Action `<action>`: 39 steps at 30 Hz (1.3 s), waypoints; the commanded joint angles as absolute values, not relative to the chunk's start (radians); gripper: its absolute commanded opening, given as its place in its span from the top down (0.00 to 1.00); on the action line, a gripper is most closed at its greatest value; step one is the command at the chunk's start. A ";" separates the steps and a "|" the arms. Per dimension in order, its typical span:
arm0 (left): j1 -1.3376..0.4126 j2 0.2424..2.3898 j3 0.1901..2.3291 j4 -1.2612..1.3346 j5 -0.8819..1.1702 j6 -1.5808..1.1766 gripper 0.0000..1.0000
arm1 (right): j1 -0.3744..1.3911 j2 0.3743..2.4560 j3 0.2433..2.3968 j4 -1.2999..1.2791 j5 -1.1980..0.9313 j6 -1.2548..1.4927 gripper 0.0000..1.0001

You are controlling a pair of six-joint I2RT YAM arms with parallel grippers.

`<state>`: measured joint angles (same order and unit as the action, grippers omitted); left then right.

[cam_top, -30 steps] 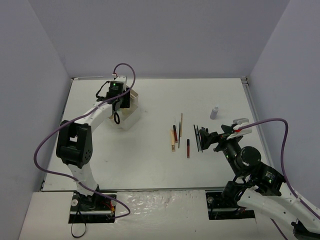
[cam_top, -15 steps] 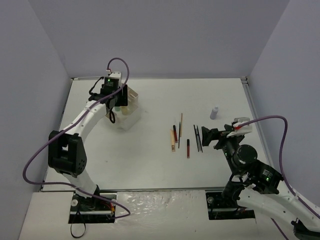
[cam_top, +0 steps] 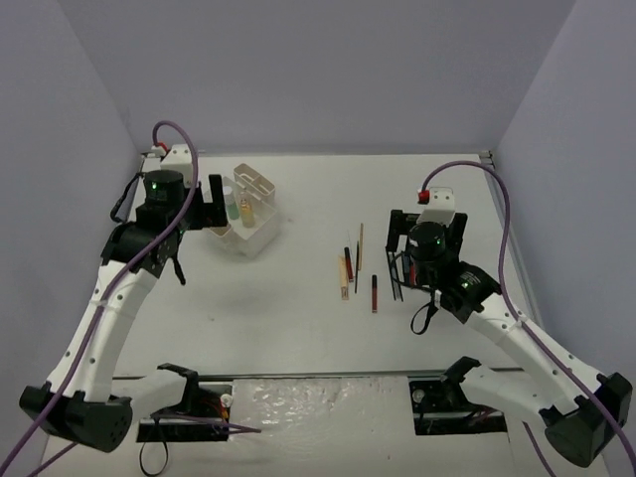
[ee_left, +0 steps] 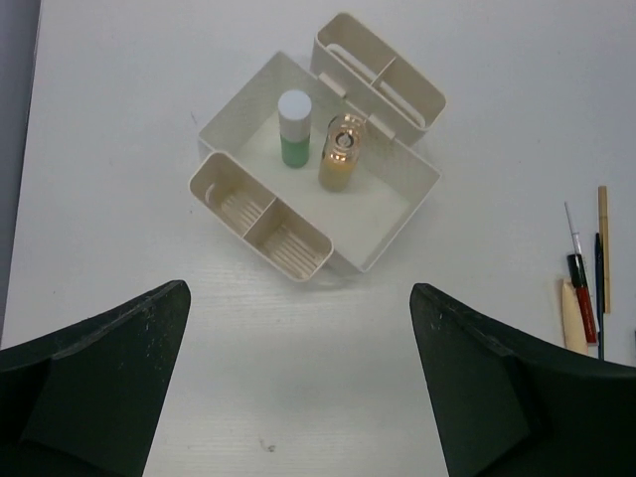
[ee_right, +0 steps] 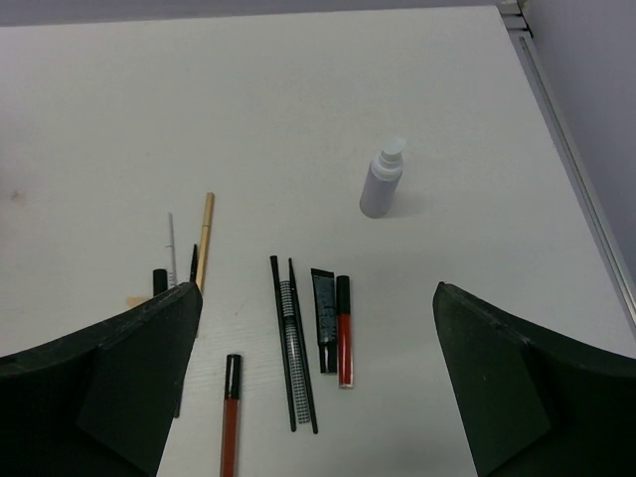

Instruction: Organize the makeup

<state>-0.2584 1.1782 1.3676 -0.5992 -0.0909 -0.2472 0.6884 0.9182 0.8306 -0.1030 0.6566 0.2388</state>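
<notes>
Left gripper (ee_left: pixel 298 288): fingers (ee_left: pixel 109 378) spread wide, nothing held, hovers near the white box (ee_left: pixel 393 237). In its middle bay (ee_left: pixel 378 197): green bottle (ee_left: pixel 294 129) and gold bottle (ee_left: pixel 341 154), upright, side by side. Probably parked there because that bay looks the only one deep enough for standing bottles. Ribbed side trays (ee_left: pixel 263 224): nothing seen in them, likely meant for sticks.

Right gripper (ee_right: pixel 318 288): likewise wide open, unloaded, looking down on loose sticks on the table (ee_right: pixel 298 99). Thin black pencils (ee_right: pixel 293 343), black tube (ee_right: pixel 322 318), red gloss (ee_right: pixel 343 328), red stick (ee_right: pixel 230 417), tan pencil (ee_right: pixel 205 238), all flat and roughly parallel. Reads as lining up a pick.

Lilac bottle (ee_right: pixel 381 181): upright, apart from the sticks, well apart from the box. Most of the sorting not yet done.
</notes>
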 commanded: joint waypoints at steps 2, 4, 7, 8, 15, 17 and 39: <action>-0.250 1.021 1.249 -0.624 -0.106 -0.243 0.07 | 0.436 1.047 0.870 0.047 0.407 0.244 0.01; -0.250 0.946 1.192 -0.617 -0.103 -0.248 0.07 | 0.359 1.086 0.861 0.078 0.339 0.237 0.02; -0.250 0.875 1.100 -0.599 -0.103 -0.250 0.05 | 0.272 1.159 0.849 0.144 0.253 0.231 0.04; -0.251 0.848 1.074 -0.593 -0.109 -0.251 0.04 | 0.236 1.183 0.841 0.170 0.227 0.229 0.04; -0.252 0.787 0.970 -0.573 -0.130 -0.266 0.03 | 0.130 1.406 0.818 0.374 0.114 0.181 0.10; -0.252 0.781 0.956 -0.568 -0.130 -0.266 0.03 | 0.110 1.452 0.806 0.438 0.100 0.178 0.12; -0.252 0.772 0.945 -0.577 -0.160 -0.264 0.03 | 0.018 1.701 0.860 0.623 -0.046 0.103 0.37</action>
<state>-0.2584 0.7750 0.9169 -0.6250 -0.1378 -0.2504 0.0380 1.7097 0.8120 0.5230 -0.0214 0.1233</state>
